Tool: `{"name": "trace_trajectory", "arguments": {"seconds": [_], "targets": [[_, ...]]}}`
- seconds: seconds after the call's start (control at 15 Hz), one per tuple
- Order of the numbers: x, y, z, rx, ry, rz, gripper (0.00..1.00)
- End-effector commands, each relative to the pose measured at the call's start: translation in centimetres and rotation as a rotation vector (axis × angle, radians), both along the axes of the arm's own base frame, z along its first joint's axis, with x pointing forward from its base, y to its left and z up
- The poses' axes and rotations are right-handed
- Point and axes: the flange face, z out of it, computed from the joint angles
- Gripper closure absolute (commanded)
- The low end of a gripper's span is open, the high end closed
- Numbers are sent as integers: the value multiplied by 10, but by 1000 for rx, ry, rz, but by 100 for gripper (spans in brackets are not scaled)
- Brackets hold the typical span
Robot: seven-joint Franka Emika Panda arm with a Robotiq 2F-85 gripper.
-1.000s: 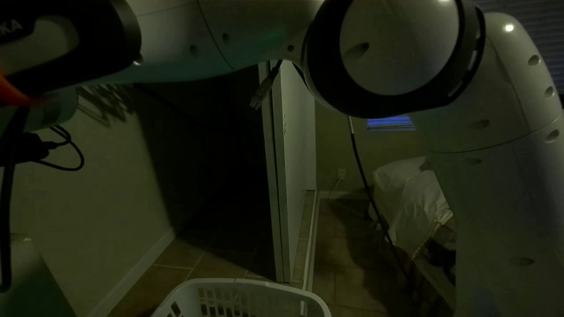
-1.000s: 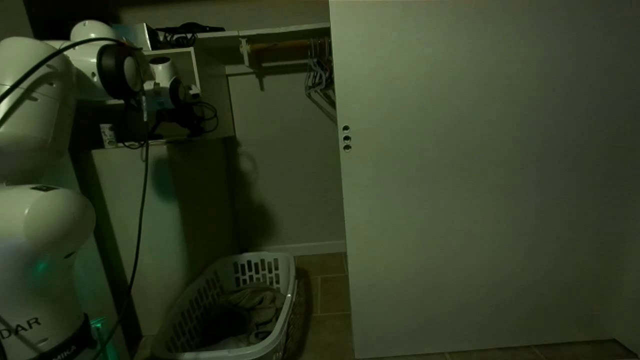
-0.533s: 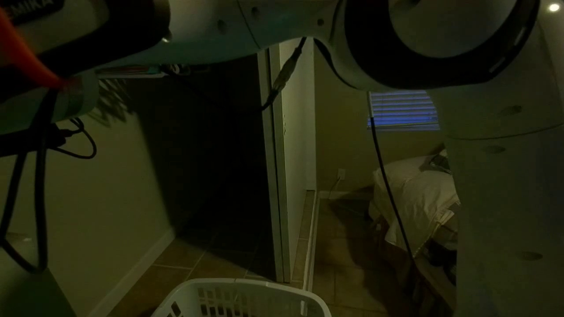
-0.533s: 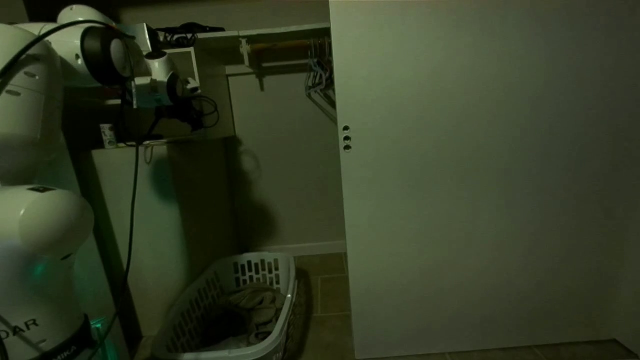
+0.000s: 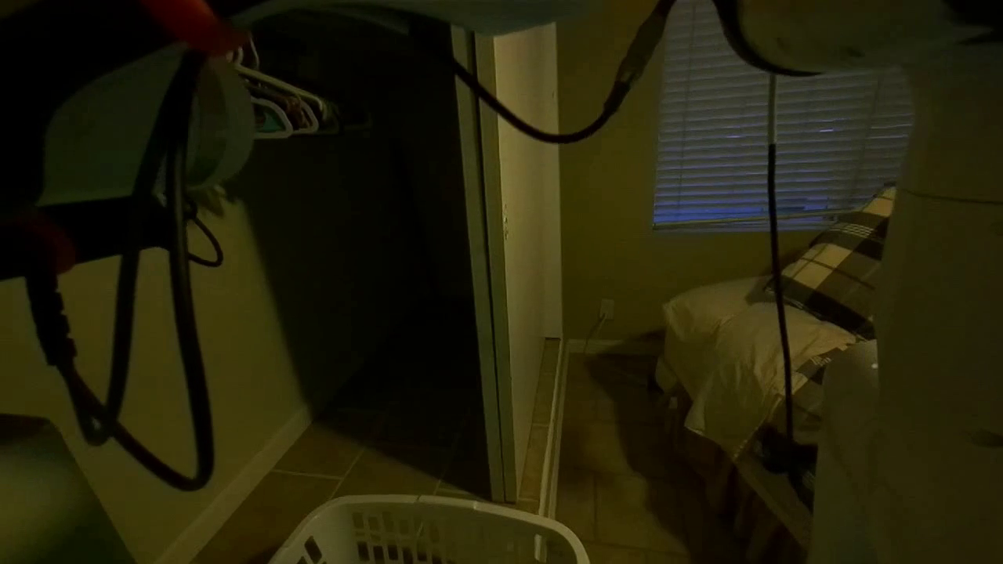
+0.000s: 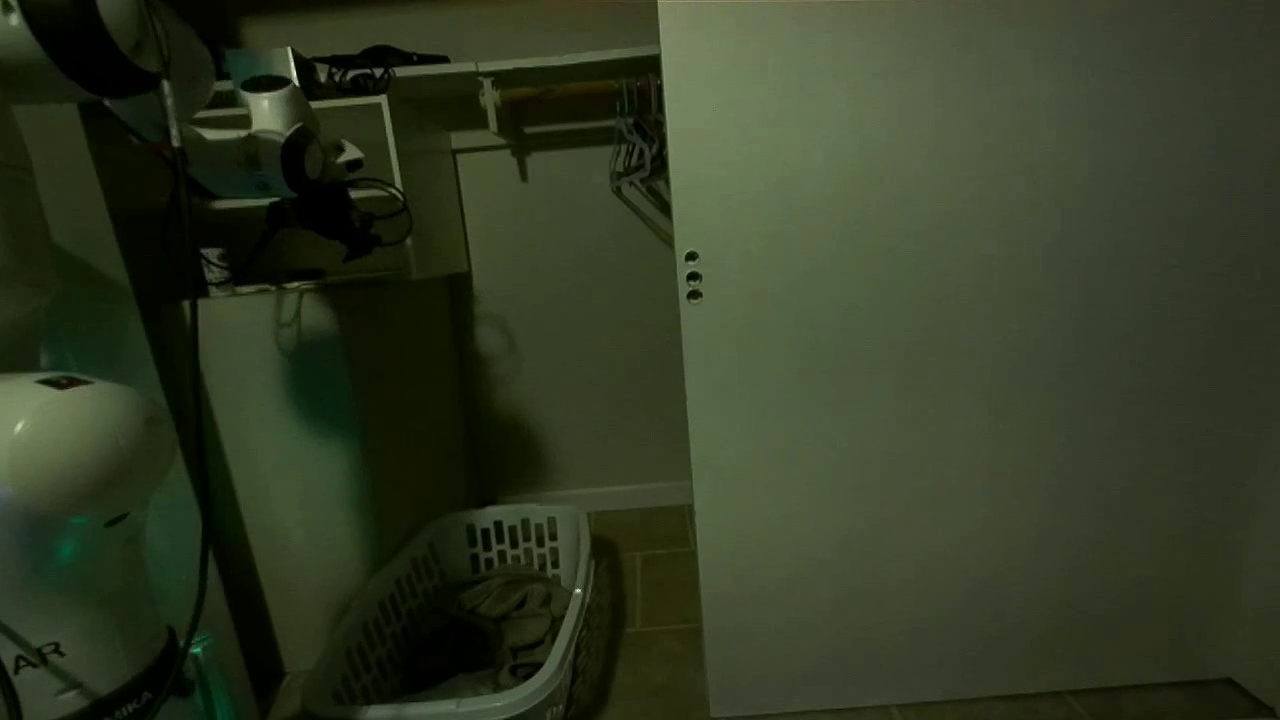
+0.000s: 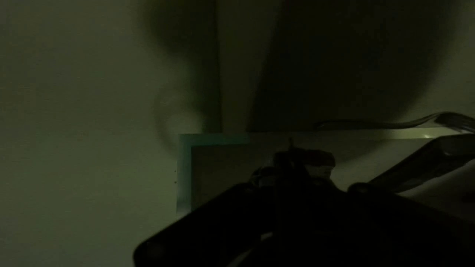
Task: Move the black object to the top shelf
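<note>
In the wrist view, the long black box-like object (image 7: 419,165) lies to the right of the dark mechanical fingers (image 7: 319,157) and seems to rest on the pale counter (image 7: 408,133), near its light edge. I judge this to be the object of the task. Its long axis runs slantwise, with the lower end directed toward the fingers; between it and the fingertips a pale patch of the counter is seen. A thin black cable (image 7: 393,125) runs along the edge, just beside it. The fingertips are shut, but this zone is so dark that I cannot tell whether they hold something.

In an exterior view, the fingers hang above the counter, and a low dark shape (image 6: 302,275) on it is probably the same object. The white jointed robot arm (image 6: 245,150) reaches in from the left of the picture, its end directed downward, with the fingers lower than the pale top shelf (image 6: 430,69). The next move, I think, calls for a sideways shift and a turn across the long axis.

In an exterior view with a thick black looped cable (image 5: 198,392), which could catch on something, I cannot find the object.
</note>
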Motion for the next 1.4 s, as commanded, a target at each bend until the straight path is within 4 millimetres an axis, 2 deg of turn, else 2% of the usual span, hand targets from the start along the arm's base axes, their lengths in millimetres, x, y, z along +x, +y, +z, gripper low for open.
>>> {"name": "trace_trajectory", "arguments": {"seconds": [0.0, 0.33, 0.6, 1.0, 1.33], "targets": [[-32, -45, -1, -28, -39, 32, 100], [-52, -93, 15, -4, -130, 38, 100], [-66, -109, 45, 50, -228, 49, 100], [-86, -97, 92, 93, -325, 119, 100], [-77, -81, 126, 142, -359, 121, 100]]}}
